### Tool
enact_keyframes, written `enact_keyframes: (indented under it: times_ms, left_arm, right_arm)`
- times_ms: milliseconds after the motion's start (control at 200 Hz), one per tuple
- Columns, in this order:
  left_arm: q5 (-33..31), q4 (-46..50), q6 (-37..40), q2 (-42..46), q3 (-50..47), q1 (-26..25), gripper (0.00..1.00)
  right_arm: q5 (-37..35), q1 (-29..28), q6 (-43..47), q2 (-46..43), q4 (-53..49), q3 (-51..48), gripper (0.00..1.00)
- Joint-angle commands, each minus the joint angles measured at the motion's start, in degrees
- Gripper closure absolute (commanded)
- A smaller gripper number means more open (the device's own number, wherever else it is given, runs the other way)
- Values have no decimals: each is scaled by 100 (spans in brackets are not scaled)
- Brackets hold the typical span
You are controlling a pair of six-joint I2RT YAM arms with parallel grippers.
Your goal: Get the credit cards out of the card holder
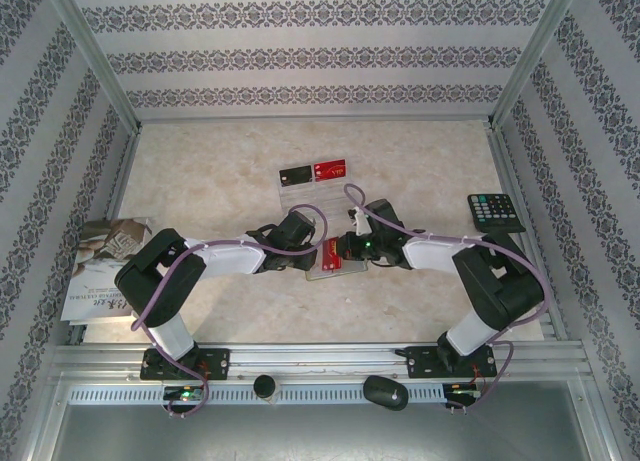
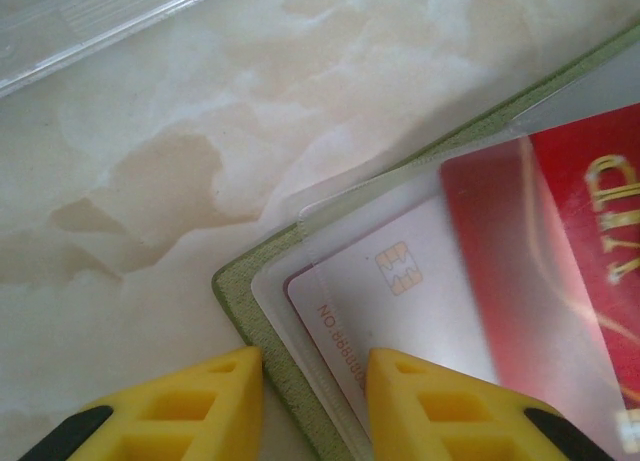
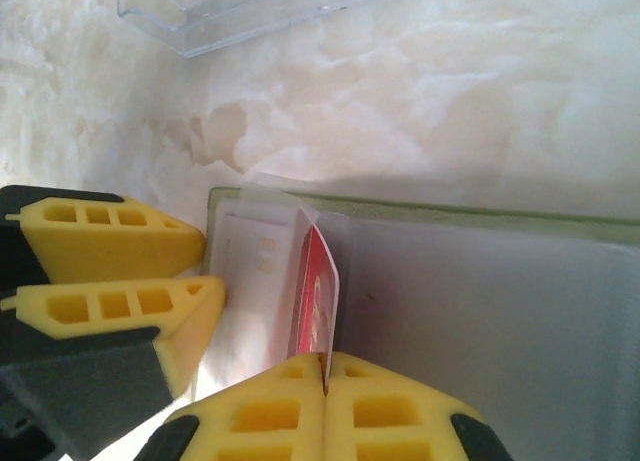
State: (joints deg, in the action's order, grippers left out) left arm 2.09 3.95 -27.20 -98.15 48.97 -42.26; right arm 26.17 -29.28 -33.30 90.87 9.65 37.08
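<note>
The olive-green card holder (image 1: 338,271) lies open on the table between my two grippers, pale grey inside (image 3: 480,321). My right gripper (image 3: 325,376) is shut on a red card with gold lettering (image 3: 318,291), which stands on edge, still partly inside the clear sleeve. A white card with a chip (image 2: 400,271) lies flat under the sleeve. My left gripper (image 2: 315,366) is open at the holder's corner (image 2: 235,291), with one finger on the table and the other on the sleeve. In the top view the red card (image 1: 333,253) sits between the left gripper (image 1: 308,256) and the right gripper (image 1: 346,249).
A clear tray (image 1: 312,176) behind the holder holds a black card (image 1: 296,175) and a red card (image 1: 330,168). A black calculator (image 1: 495,212) lies at the right. A printed booklet (image 1: 105,266) lies at the left edge. Patterned walls close off three sides.
</note>
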Motion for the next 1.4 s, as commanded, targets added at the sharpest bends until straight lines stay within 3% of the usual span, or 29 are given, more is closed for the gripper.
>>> enact_keyframes:
  times_ms: [0, 185, 425, 560, 704, 889, 1064, 1394]
  left_arm:
    - [189, 399, 65, -161, -227, -10, 68]
    - [161, 414, 73, -19, -227, -6, 67]
    - [194, 214, 341, 1428, -316, 207, 57]
    - [1260, -702, 487, 2428, -618, 636, 51]
    - [2578, -1968, 315, 2885, -952, 920, 50]
    - [3945, -4424, -941, 2565, -1461, 1215, 51]
    - [4402, -6258, -1931, 1963, -1584, 1213, 54]
    - [4502, -6879, -2281, 1904, -1665, 1218, 66]
  right_arm:
    - [-624, 154, 89, -401, -293, -257, 100]
    - [-1440, 163, 335, -1298, -1047, -371, 100]
    - [-992, 177, 535, -2335, -832, -375, 100]
    - [-372, 238, 577, -2717, -290, -265, 100]
    - [237, 297, 241, -2918, 480, -192, 100]
    - [814, 414, -564, -2938, 1844, -315, 100]
    - [1046, 347, -1105, -2791, 2534, -277, 100]
    - [984, 116, -1146, -2609, 2617, -245, 100]
